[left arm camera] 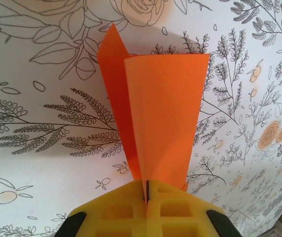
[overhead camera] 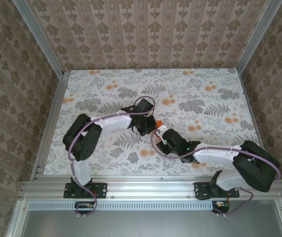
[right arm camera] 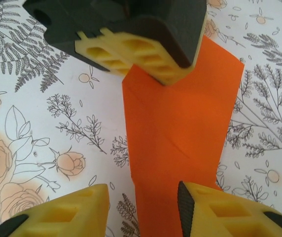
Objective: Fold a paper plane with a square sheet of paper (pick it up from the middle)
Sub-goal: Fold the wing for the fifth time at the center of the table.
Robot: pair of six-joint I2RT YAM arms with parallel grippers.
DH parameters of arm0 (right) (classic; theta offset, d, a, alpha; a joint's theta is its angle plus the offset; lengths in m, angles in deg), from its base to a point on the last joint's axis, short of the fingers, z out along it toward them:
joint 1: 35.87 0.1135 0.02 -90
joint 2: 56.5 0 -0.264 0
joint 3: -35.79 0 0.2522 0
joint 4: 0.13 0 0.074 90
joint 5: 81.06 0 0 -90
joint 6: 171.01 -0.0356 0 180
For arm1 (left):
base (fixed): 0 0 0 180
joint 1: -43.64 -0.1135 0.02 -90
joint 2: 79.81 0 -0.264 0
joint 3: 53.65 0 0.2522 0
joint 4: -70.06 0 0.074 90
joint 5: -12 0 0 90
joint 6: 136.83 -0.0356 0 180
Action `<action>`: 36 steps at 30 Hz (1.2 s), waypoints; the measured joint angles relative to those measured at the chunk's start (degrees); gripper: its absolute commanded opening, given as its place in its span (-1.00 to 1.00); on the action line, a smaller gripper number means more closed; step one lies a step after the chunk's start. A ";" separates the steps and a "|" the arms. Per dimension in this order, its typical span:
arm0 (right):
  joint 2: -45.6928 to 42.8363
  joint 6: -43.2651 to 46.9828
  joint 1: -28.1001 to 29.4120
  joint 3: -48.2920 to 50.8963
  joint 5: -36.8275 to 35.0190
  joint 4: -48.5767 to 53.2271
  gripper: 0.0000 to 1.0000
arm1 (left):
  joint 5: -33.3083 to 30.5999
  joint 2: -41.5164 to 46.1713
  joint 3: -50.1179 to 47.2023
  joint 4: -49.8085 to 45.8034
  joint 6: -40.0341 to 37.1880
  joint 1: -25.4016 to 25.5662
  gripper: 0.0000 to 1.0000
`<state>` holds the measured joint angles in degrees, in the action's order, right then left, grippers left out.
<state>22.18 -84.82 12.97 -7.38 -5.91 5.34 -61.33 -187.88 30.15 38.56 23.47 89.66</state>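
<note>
Folded orange paper (left arm camera: 163, 113) pinched in the closed left pincer (left arm camera: 147, 190), fanning out beyond its tips, right pincer (right arm camera: 142, 191) open, straddling the paper's other end.

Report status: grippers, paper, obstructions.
Left gripper shut on folded bright orange paper sheet. Right gripper open astride the sheet, not clamping. No obstruction seen.

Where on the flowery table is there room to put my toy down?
The far strip of the table along the back wall is bare, and so is the right side between the right arm and the side rail. The middle is crowded: the left gripper, shut on the orange paper, meets the open right gripper there.
</note>
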 measured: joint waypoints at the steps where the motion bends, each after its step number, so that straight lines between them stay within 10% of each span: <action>1: 0.48 0.61 0.17 -0.55 -0.44 0.20 -0.28 | 0.04 0.00 0.02 -0.09 0.00 0.00 -0.97; 24: 4.55 1.29 1.38 -2.82 -4.85 2.38 -0.79 | 0.09 -0.63 1.18 -1.14 -0.24 0.00 -0.89; 30: 4.55 -0.13 1.38 -2.82 -4.07 2.34 -1.00 | 0.09 -0.63 1.29 -1.64 -0.96 0.00 -0.62; 36: 4.55 -4.09 0.81 -2.78 -0.68 1.60 -1.00 | -0.79 0.00 0.81 -2.51 -1.77 -0.07 0.13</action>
<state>26.72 -88.91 13.78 -10.16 -6.59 6.94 -62.12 -187.88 30.96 36.05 21.70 89.59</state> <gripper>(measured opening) 0.048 0.481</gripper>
